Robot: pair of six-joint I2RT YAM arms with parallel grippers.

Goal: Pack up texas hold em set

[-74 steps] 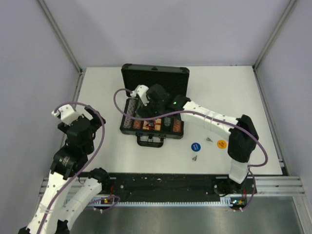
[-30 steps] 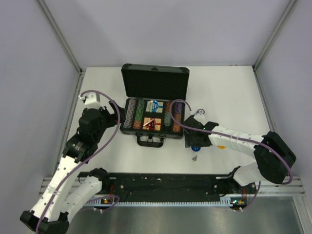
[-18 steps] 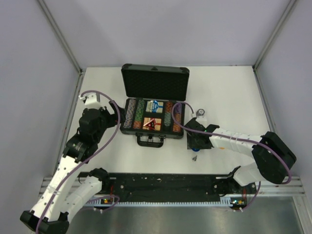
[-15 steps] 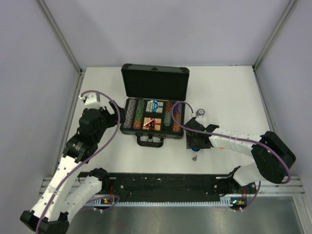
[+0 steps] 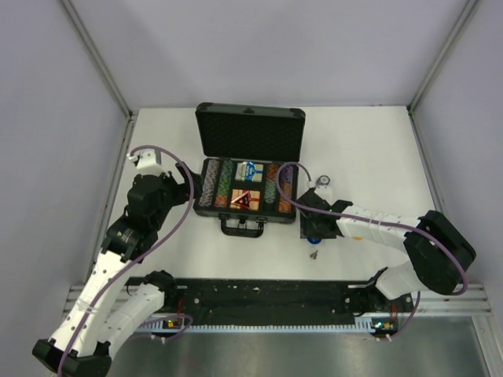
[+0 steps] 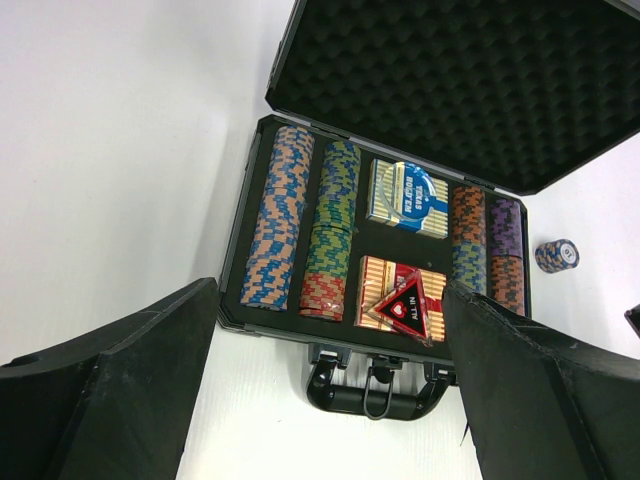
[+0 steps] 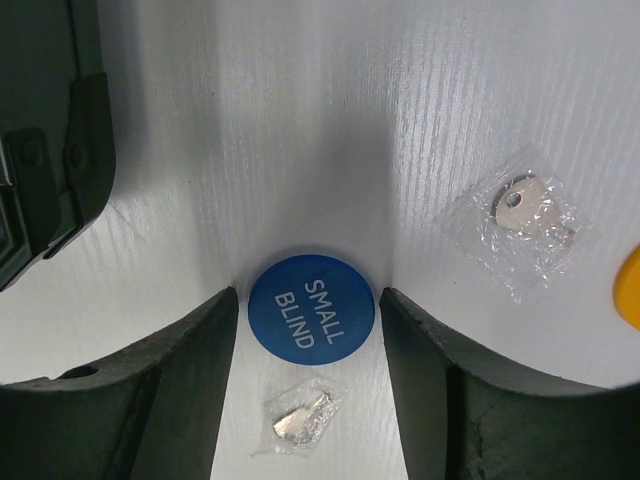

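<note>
Setting: grey walls (image 5: 259, 47) on three sides, a white table (image 5: 377, 149) between them.
Top view – case: the black case (image 5: 245, 214) lies open mid-table, its lid (image 5: 250, 132) raised at the far side and its handle (image 5: 242, 228) toward the arms.
Top view – left gripper (image 5: 187, 181): it hangs just left of the case, apart from it, and points at it.
Top view – right gripper (image 5: 314, 228): it sits low over the table, just off the case's near right corner; a small key packet (image 5: 314, 254) lies just nearer the arms.
Left wrist – fingers (image 6: 120, 390): spread wide, holding nothing; part of the open case shows between them.
Left wrist – contents: rows of chips (image 6: 281, 230) fill the outer columns. The blue card box (image 6: 408, 198) sits in the far middle and the red card box (image 6: 375, 290) in the near middle, with the red triangle (image 6: 405, 305) on top of it.
Right wrist – button: the blue button (image 7: 311, 314), lettered SMALL BLIND, lies flat on the table, outside the case.
Right wrist – fingers (image 7: 150, 390): parted, one at each side of the button and close to its rim; whether they press on it I cannot tell.
Right wrist – nearby: a second key packet (image 7: 525, 220) lies to the far right, and a yellow button (image 7: 630, 290) is cut off by the right edge.
</note>
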